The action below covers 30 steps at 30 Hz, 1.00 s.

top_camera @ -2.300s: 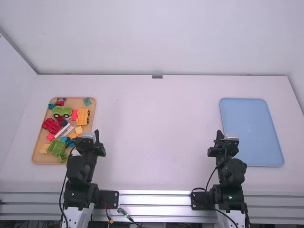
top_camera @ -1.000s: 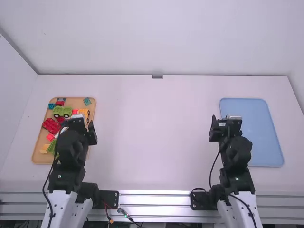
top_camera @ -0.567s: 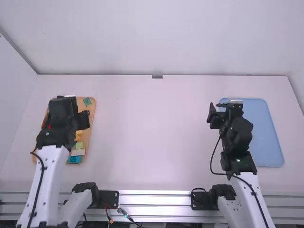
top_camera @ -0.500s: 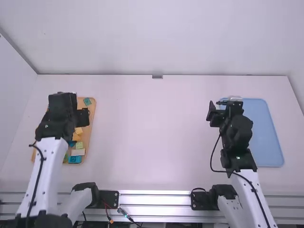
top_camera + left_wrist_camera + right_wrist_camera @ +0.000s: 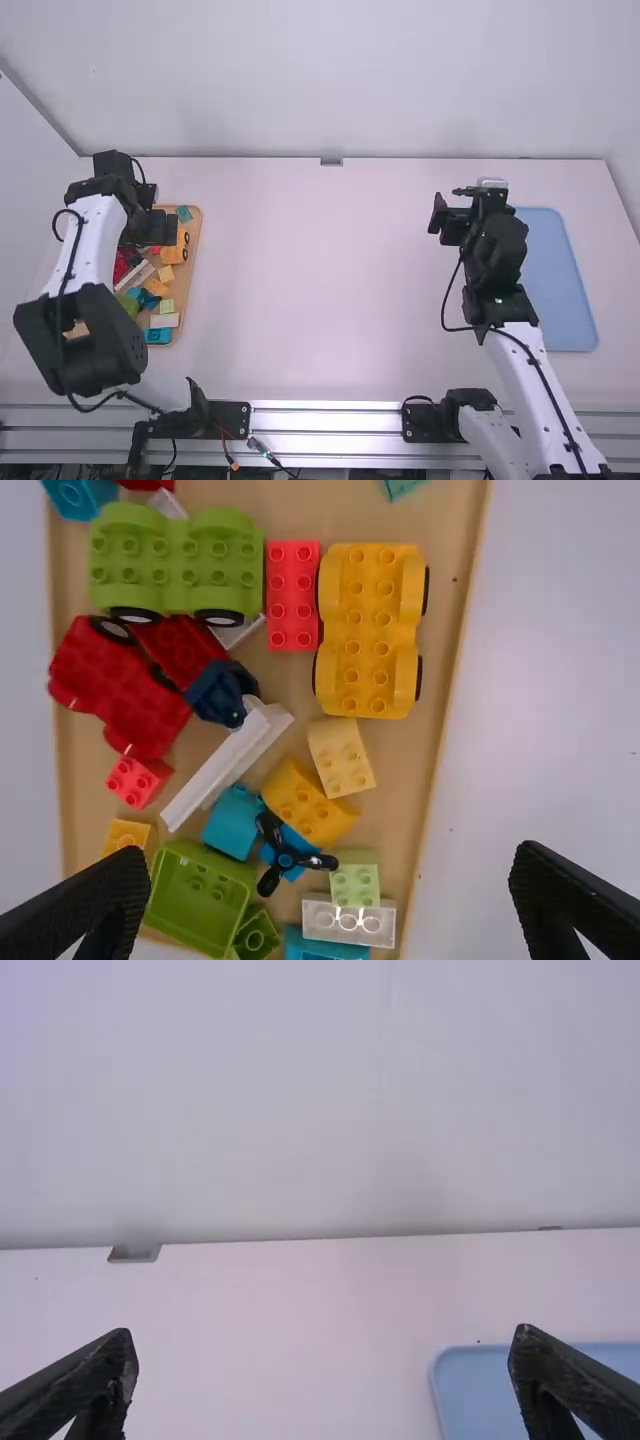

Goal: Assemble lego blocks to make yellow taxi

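Note:
Above the wooden tray's middle part is my left gripper [image 5: 158, 228], over the loose blocks. In the left wrist view my left gripper [image 5: 330, 865] is open, with nothing held. A yellow wheeled base [image 5: 368, 630] lies near the tray's edge. Beside it are a pale yellow brick [image 5: 340, 758] and a yellow curved brick [image 5: 306, 805]; another yellow-orange brick [image 5: 128, 835] lies farther off. My right gripper [image 5: 478, 200] hangs by the blue tray's far left corner. Seen from the right wrist, my right gripper [image 5: 325, 1345] is open and empty.
The wooden tray [image 5: 445, 750] also holds green and red wheeled bases, a white long piece [image 5: 225, 765], a propeller piece [image 5: 285, 860] and several small bricks. A blue tray [image 5: 550, 280] lies at the right. The back wall [image 5: 330, 80] rises behind the table.
The left arm has stretched out from its base, its wrist moving away from the camera and uncovering the tray's middle part. The right arm has also reached farther up the table beside the blue tray.

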Tool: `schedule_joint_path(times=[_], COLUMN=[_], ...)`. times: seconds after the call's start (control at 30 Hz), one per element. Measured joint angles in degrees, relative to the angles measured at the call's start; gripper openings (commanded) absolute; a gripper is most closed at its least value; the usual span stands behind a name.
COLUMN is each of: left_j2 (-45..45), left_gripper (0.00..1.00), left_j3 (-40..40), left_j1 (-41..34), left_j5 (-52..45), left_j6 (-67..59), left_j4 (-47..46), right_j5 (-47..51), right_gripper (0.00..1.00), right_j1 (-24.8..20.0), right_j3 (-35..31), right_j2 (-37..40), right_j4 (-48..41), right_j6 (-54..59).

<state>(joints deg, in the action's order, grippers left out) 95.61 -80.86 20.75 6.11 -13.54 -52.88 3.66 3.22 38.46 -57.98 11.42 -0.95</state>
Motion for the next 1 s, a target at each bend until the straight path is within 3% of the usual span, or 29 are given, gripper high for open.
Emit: schedule_joint_path(times=[0.33, 1.0], left_j2=[9.79, 16.35], left_gripper=[0.99, 0.99], left_j3=[-1.60, -1.66], left_j1=[1.16, 3.52], left_j5=[-3.08, -7.63], left_j6=[-5.42, -6.51], left_j4=[0.15, 4.98], right_j5=[0.28, 0.37], right_gripper=[0.99, 0.99], right_j1=[0.26, 0.26], right_j3=[0.98, 1.01], right_j2=[-1.38, -1.40], right_j4=[0.20, 0.00], right_j6=[-0.15, -0.13])
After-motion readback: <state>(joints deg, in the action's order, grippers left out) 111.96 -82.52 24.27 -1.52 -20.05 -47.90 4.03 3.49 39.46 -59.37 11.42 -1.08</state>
